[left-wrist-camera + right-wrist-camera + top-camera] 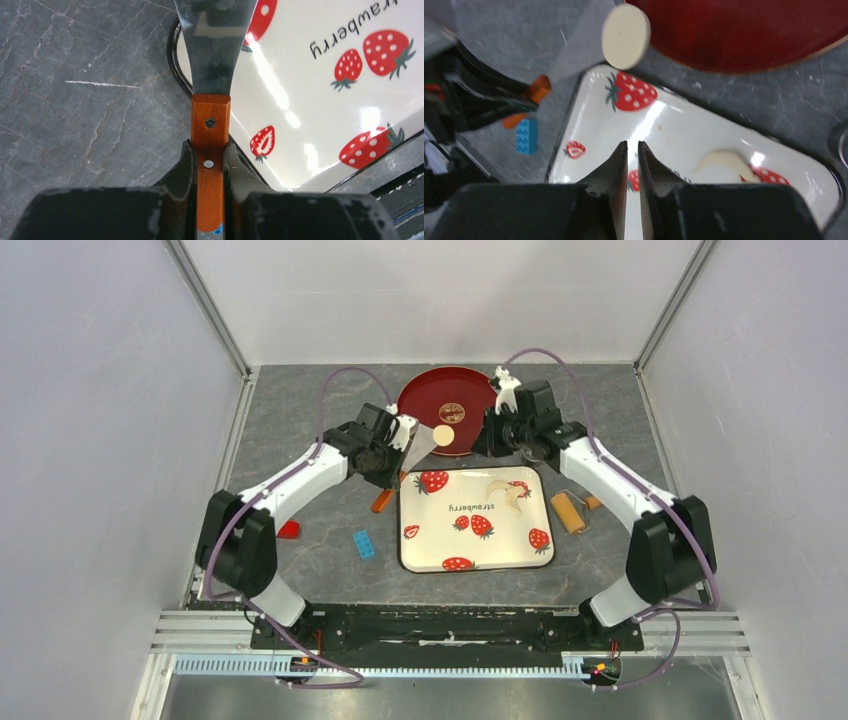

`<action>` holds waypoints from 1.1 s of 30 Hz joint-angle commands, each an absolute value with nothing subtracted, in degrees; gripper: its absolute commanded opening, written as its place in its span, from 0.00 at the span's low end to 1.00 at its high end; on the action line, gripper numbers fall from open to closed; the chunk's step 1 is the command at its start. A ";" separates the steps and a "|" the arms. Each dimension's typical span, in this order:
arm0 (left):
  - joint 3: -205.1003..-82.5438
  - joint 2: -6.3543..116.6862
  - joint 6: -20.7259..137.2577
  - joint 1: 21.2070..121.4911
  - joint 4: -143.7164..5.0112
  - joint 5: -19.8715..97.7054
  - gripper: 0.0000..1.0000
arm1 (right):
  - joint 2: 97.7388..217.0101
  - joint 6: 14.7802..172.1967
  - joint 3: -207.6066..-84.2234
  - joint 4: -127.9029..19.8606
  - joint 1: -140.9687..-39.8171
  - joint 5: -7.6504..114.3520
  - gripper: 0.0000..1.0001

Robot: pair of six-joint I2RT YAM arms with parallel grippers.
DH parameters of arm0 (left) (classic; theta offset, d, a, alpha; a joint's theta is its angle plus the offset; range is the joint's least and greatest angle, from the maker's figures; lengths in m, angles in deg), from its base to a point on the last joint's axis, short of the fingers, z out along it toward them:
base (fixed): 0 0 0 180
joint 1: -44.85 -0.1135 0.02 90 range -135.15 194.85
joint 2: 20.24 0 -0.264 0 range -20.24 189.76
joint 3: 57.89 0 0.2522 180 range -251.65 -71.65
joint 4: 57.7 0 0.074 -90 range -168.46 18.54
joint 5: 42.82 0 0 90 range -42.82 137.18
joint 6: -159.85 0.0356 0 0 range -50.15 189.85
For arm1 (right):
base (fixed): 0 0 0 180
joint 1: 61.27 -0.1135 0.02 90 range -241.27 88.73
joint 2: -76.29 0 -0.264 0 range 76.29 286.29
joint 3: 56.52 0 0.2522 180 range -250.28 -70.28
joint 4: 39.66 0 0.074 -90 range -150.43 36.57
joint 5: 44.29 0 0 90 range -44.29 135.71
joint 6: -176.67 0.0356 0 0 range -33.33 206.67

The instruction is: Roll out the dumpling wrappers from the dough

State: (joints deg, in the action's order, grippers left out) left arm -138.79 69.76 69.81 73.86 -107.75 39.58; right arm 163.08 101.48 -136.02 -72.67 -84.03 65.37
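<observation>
One dumpling wrapper is seen, a pale round disc. It is carried on the blade tip of a single spatula, just beyond the far left corner of the strawberry tray and at the near rim of the one red plate. The disc is round, so no long axis can be given; it lies flat on the blade with its broad face turned upward. The spatula's long axis runs aslant, with the orange handle at the tray's left side and the blade pointing away toward the plate.

The left gripper is clamped on the spatula's handle, one finger pressed against each side of the wood. The right gripper is held just beyond the tray's far edge, its fingers drawn to a narrow slit with nothing between them.

A small tan round mark is seen in the middle of the plate; it is a printed pattern, not dough. One curled scrap of dough lies on the tray near its far right corner. One rolling pin lies just to the right of the tray. One blue block lies to the left of the tray, and one small red object farther left still.
</observation>
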 commanded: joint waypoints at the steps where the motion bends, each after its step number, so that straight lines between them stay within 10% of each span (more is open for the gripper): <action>1: -144.06 72.94 64.91 73.56 -104.12 42.22 0.02 | 168.53 105.71 -143.68 -65.91 -84.98 68.13 0.08; 33: -174.20 99.91 64.52 73.54 -113.98 49.15 0.02 | 206.33 106.38 -177.00 -62.90 -87.46 54.34 0.00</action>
